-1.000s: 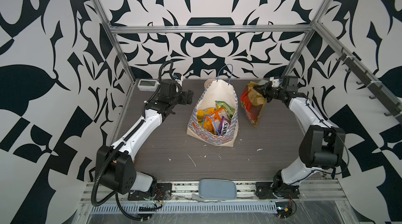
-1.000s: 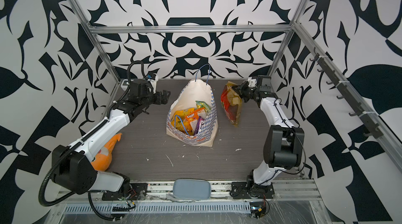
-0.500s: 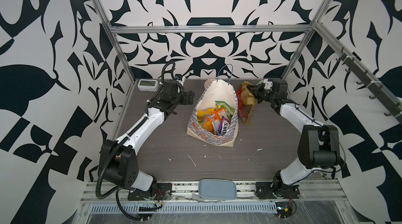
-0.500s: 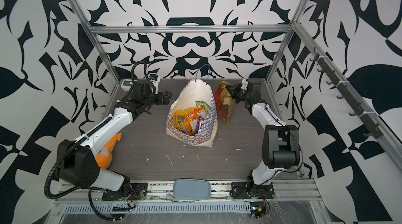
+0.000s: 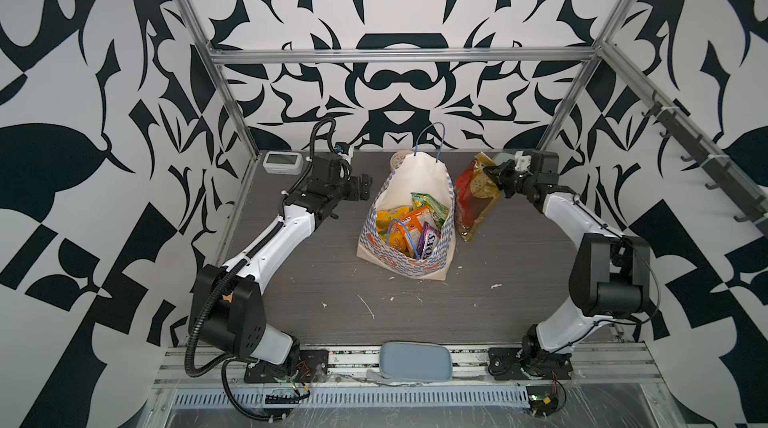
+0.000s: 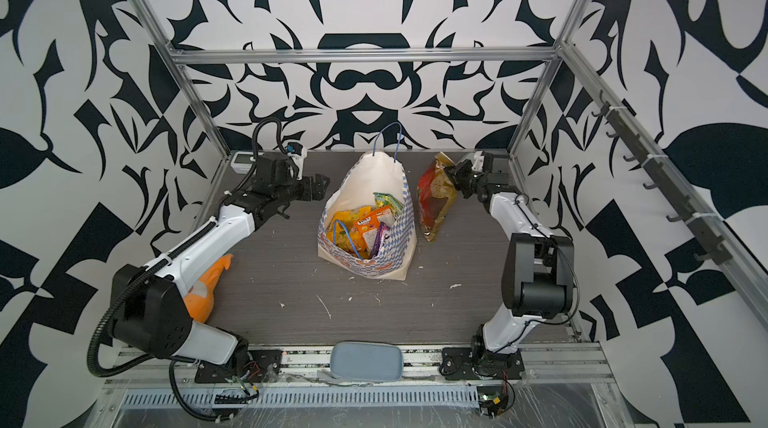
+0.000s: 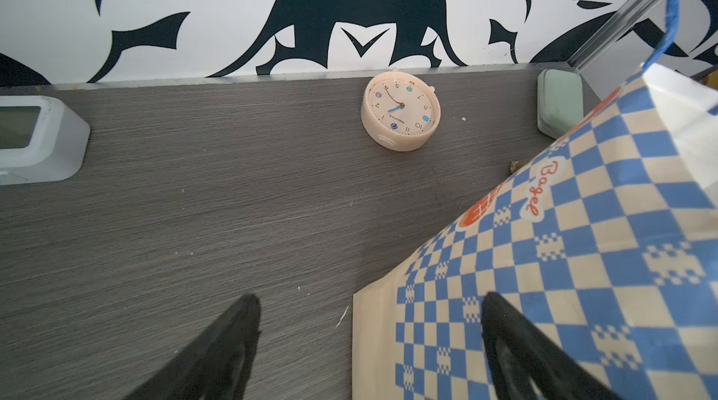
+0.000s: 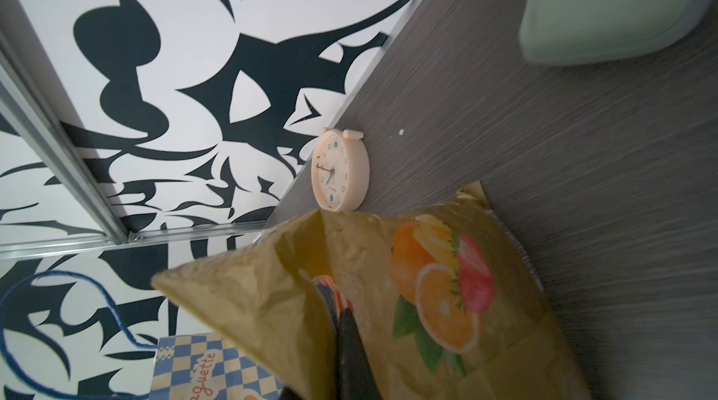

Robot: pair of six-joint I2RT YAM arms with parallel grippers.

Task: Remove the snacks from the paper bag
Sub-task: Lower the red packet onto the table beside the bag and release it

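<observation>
- Paper bag (image 5: 399,184): cream with a blue-checked band. It stands open-mouthed at the centre of both top views, with one blue cord handle (image 5: 430,141) upright at its far rim. Judged thin and light, so it may tip or slide if a packet drags on its wall.
- Contents in the bag: green-yellow packet (image 5: 428,203), orange packet (image 5: 417,222), purple packet (image 5: 430,241) and yellow-orange packet (image 5: 395,238). They lean loosely on one another with their corners up.
- Out of the bag: candy pack (image 5: 473,205), the largest, just right of the bag in both top views. It hangs long side down from its upper part. Whether its lower corner touches the table (image 5: 519,280) cannot be told.
- Handling, as a judgement: the packets are light, limp glossy film, probably slippery, with contents that shift. The best hold is a sealed edge or free corner, pinched across the film rather than on a bulging face.
- Right gripper (image 5: 496,174): upper right of centre, jaws pinched together on the candy pack's crumpled top. Its wrist view shows a dark finger (image 8: 351,343) pressed against the film.
- Left gripper (image 5: 361,189): left of the bag, jaws wide apart, holding nothing. In its wrist view one finger lies over bare table and the other in front of the bag's checked side.
- Not for removal: round clock (image 7: 400,112) and mint case (image 7: 559,102), both at the table's back edge.
</observation>
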